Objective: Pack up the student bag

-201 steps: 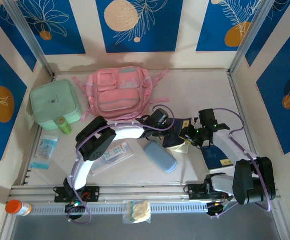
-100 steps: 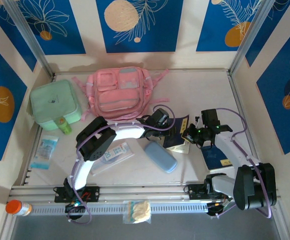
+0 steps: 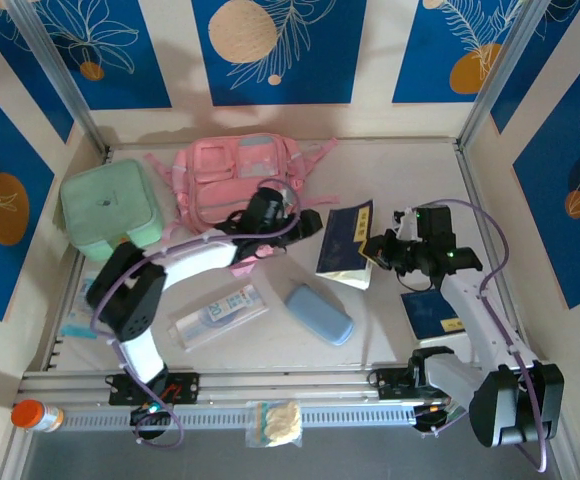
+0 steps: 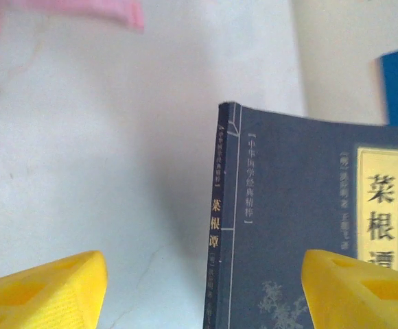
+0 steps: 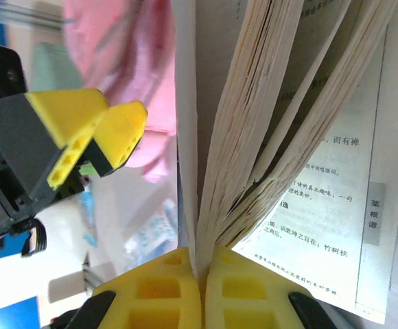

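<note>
White counter [image 3: 410, 170], boxed in by blue-and-cream walls. Against its far edge, left of centre, lies the bag [image 3: 235, 180]. It is soft pink cloth, front up, with paler zipped pocket panels and straps loose on both sides. Its width runs along that far edge. Whether the main zip is open I cannot tell.

My left gripper [image 4: 202, 291] hovers just off the bag's near right corner. Its fingers are spread and grip nothing, and it looks down on the spine of the book [image 3: 345, 240]. The book is dark blue with a cream title label and sits right of the bag, toward the counter's middle. Its long axis runs roughly from near edge to far edge.

My right gripper [image 5: 200, 269] is pressed together on the book's right edge, and the pages fan away from the pinch.

So the bag lies left of my load and farther back, and my left arm is much the nearer to it. I judge the left should take hold of the book's spine side, and the right then let go of it.
</note>
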`<state>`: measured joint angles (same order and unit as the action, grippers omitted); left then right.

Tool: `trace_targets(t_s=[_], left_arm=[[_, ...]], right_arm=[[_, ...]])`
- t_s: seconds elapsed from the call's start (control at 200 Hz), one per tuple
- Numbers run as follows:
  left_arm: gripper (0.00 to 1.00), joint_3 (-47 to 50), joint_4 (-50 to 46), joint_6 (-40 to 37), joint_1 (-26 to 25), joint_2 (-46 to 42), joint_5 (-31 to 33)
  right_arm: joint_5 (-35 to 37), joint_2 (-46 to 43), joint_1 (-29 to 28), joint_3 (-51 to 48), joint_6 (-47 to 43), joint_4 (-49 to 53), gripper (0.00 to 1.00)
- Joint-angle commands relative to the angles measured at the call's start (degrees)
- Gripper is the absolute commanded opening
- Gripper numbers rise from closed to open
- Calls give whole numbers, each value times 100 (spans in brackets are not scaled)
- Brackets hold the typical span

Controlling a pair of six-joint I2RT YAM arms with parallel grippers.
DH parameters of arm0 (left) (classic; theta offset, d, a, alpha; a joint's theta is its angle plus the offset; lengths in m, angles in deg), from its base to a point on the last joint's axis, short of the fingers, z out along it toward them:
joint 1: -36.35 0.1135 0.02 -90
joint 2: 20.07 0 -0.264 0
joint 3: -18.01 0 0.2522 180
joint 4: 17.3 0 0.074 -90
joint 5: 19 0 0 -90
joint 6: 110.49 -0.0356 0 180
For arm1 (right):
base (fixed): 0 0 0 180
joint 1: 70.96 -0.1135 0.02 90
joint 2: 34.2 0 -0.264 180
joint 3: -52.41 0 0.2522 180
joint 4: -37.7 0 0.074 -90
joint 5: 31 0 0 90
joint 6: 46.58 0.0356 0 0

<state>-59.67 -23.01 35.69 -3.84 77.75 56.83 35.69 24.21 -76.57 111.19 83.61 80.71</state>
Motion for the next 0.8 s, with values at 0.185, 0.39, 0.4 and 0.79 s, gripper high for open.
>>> trace_targets(t_s=[0.185,0.39,0.4,0.79], left_arm=[[79,306,761,627,199,-740,-1013],[77,168,704,848,127,-718,-1242],[76,162,730,850,117,-720,-1251],[27,185,845,849,-16,-992,-1240]], right_arm=[[-942,5,-204,610,504,-919,0],[-997,162,-440,676,605,-1342,0],[-1006,175,-448,669,605,-1354,0],[-923,355,-498,396,499,-1440,2]])
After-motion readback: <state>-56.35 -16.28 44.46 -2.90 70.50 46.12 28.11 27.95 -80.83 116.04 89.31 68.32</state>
